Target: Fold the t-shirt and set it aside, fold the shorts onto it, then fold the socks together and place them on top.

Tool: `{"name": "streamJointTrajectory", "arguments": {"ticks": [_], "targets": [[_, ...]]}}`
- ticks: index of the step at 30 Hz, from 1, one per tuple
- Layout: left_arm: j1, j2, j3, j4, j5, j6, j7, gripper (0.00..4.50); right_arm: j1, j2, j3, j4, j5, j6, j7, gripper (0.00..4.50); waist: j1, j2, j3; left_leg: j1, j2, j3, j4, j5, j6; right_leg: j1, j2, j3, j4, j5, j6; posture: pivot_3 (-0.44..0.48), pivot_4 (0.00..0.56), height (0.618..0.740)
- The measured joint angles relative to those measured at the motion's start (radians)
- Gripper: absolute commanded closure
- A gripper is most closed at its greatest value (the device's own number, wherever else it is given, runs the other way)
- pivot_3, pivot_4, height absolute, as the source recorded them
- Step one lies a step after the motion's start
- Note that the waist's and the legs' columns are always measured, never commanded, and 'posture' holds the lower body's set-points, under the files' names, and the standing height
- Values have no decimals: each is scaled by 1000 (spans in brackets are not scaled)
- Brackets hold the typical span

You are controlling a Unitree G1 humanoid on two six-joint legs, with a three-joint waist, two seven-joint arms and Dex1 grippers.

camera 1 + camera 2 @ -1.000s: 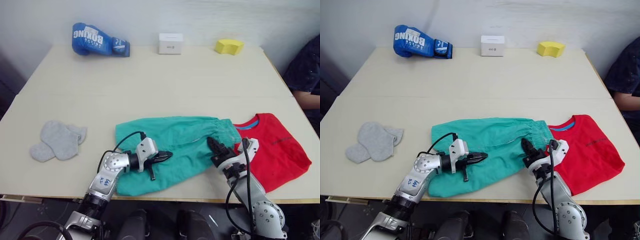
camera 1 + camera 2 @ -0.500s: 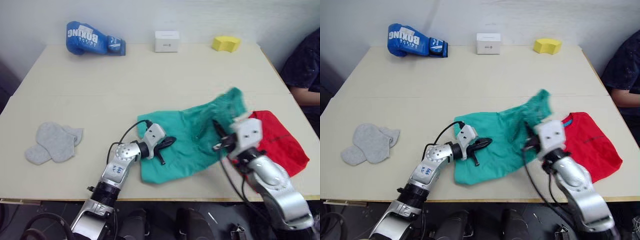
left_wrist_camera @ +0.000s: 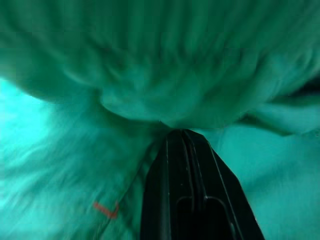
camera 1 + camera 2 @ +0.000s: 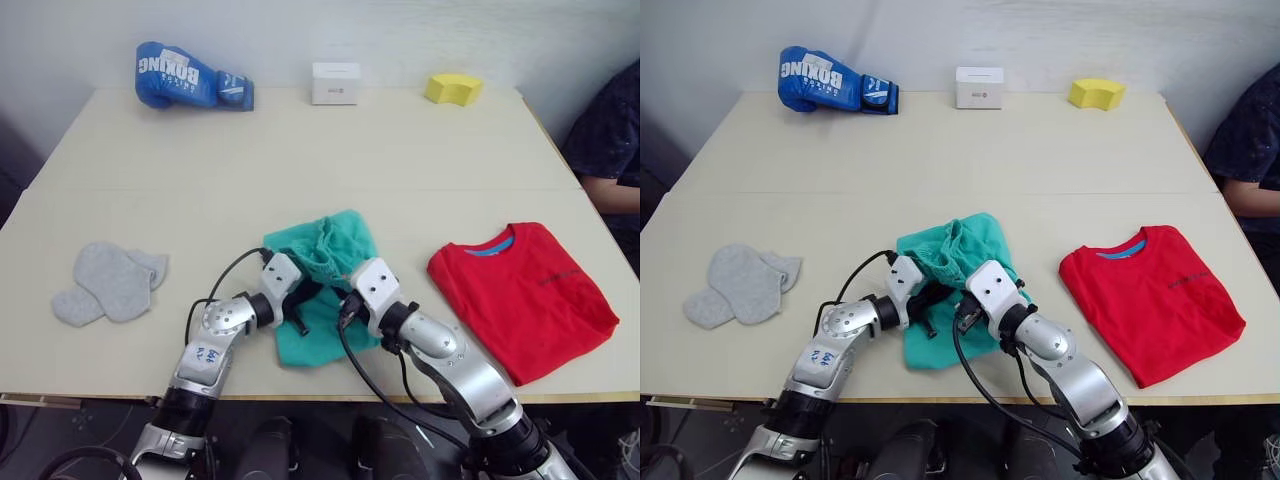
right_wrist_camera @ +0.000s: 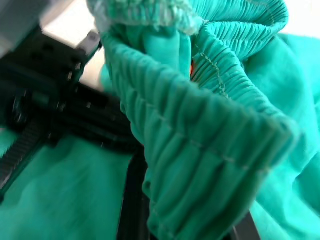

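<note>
The shorts (image 4: 952, 262) are lying bunched at the table's (image 4: 940, 160) near middle, doubled over. The right gripper (image 4: 962, 318) is pinching the gathered waistband, which is draping over its fingers. The left gripper (image 4: 937, 302), fingers pressed together, is poking into the fold from the other side.

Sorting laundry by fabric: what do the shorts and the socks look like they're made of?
The shorts look like a soft, matte woven or jersey cloth: the waistband is gathered into fine ridges with visible stitching, and the fabric bunches loosely. The socks look like a matte grey knit, lying limp and flat; the exact fibre can't be told.
</note>
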Motion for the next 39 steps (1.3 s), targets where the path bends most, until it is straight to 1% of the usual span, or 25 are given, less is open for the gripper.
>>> {"name": "streamJointTrajectory", "arguments": {"ticks": [4,5,7,9,12,13,15,18,21,23,24,25,26,27,30,32,34,36,39], "targets": [[75,44,28,-83,-51,22,-38,4500,-16,-13,-29,2,110,53,147,2080,-8,0,0,0,0,0,0,-1,0,0,0,0,0,0,0,0,150,740],[99,55,45,-113,-64,31,-40,4500,-27,-30,-48,1,155,62,208,1722,-9,0,0,0,0,0,0,-1,1,0,0,0,0,0,0,0,150,740],[164,61,102,-192,-100,57,-20,4500,-47,-102,-74,-11,264,87,364,999,-12,0,0,0,0,0,0,-2,3,0,-1,1,-2,0,0,0,150,740],[224,77,151,-254,-127,85,-2,4500,-62,-139,-114,-12,336,102,463,363,-15,-1,1,0,0,0,0,-3,3,0,-1,0,-3,0,0,0,150,740],[310,127,192,-342,-188,118,-34,4500,-72,-194,-147,-10,407,100,591,363,-17,-1,1,0,0,0,0,-4,1,1,-1,0,-4,0,-1,0,150,740],[351,165,215,-367,-227,130,-69,4500,-70,-216,-166,-3,435,100,637,541,-18,-1,1,0,0,0,0,-6,-2,1,-1,0,-4,0,-1,0,150,740],[390,247,281,-372,-296,159,-144,4500,-77,-234,-224,36,469,95,689,1070,-18,-1,2,0,0,0,0,-7,-3,0,-1,0,-4,0,-1,0,150,740],[380,351,348,-370,-373,184,-241,4500,-136,-239,-270,145,452,45,726,2133,-19,-1,2,0,0,0,1,-6,-4,0,-1,0,-4,1,-3,0,150,740],[325,386,388,-368,-488,228,-319,4500,-210,-239,-284,292,374,-80,779,3197,-16,0,2,0,0,0,1,-6,-4,1,-1,0,-6,2,-3,0,150,740],[253,388,362,-370,-531,246,-354,4500,-275,-215,-282,406,324,-176,815,3895,-16,0,2,-1,0,1,1,-3,-8,1,-1,0,-6,3,-3,0,150,740],[213,385,327,-369,-531,250,-363,4500,-308,-198,-279,464,296,-224,828,4278,-18,0,2,-1,0,1,0,-2,-10,1,0,0,-6,3,-2,0,150,740],[161,368,275,-366,-520,250,-361,4500,-347,-182,-266,534,259,-289,850,4485,-19,0,2,-1,-1,3,0,-1,-9,1,0,0,-5,3,-2,0,150,740],[124,348,225,-362,-499,246,-356,4500,-376,-169,-251,587,227,-344,869,4485,-20,0,2,-1,-1,3,0,1,-5,1,0,0,-4,3,-2,0,150,740],[98,335,177,-349,-464,234,-348,4500,-400,-152,-240,638,203,-390,889,4485,-20,0,2,-1,-1,4,0,2,-5,1,1,0,-2,3,-1,0,150,740],[27,287,40,-246,-308,150,-307,4500,-489,-93,-219,843,140,-518,937,4485,-28,0,3,0,-1,8,0,3,-4,1,3,-2,-1,4,-1,0,150,740],[-2,220,7,-165,-242,119,-240,4500,-560,-49,-197,989,82,-617,956,4485,-33,-1,3,0,0,8,1,4,-4,0,3,-4,0,4,0,0,150,740],[-4,181,-19,-124,-199,115,-191,4500,-626,-9,-165,1132,16,-721,964,4485,-41,-2,4,0,0,7,1,5,-4,0,2,-2,2,4,0,0,150,740],[6,182,-34,-120,-164,114,-165,4500,-672,29,-167,1266,-22,-796,946,4485,-47,-2,4,0,0,6,1,5,-5,0,1,2,2,4,0,0,150,740],[32,182,-33,-139,-153,151,-129,4500,-728,74,-177,1428,-58,-874,888,4485,-49,-2,4,0,0,5,1,6,-5,0,1,2,2,4,0,0,150,740]]}}
